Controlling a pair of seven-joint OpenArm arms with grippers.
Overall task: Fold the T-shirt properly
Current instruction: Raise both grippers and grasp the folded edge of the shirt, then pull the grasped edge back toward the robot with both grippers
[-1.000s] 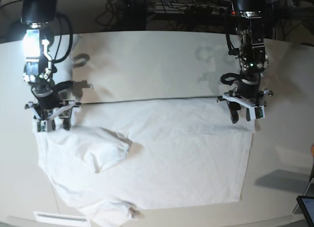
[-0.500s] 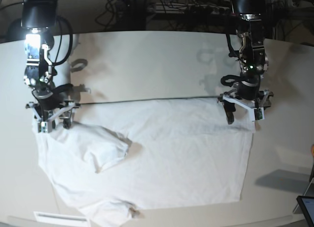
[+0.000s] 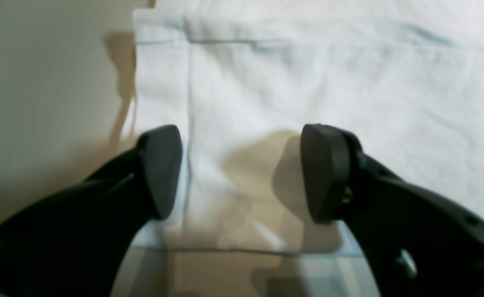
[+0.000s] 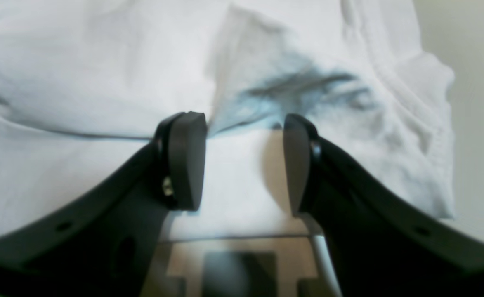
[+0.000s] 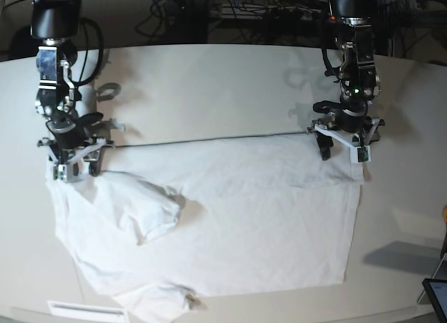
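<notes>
The white T-shirt (image 5: 230, 218) lies spread on the off-white table (image 5: 209, 85), its far edge in a straight line between my two arms. One sleeve (image 5: 150, 207) is folded in over the body at the left. My left gripper (image 5: 343, 155) hangs open over the far right corner, and the left wrist view shows the hemmed corner of the T-shirt (image 3: 308, 82) lying flat under the open left gripper (image 3: 242, 173). Over the far left corner my right gripper (image 5: 77, 172) is also open. In the right wrist view, the right gripper (image 4: 242, 163) holds nothing above the rumpled T-shirt (image 4: 81, 62).
A dark tablet corner (image 5: 436, 295) sits at the table's near right edge. A white strip (image 5: 84, 310) lies at the near left edge. Cables and dark equipment (image 5: 230, 15) run behind the far edge of the table.
My left gripper has opened wider and drawn back a little toward the far side, still over the shirt corner. The right gripper has also shifted slightly toward the far side. The shirt stays flat.
</notes>
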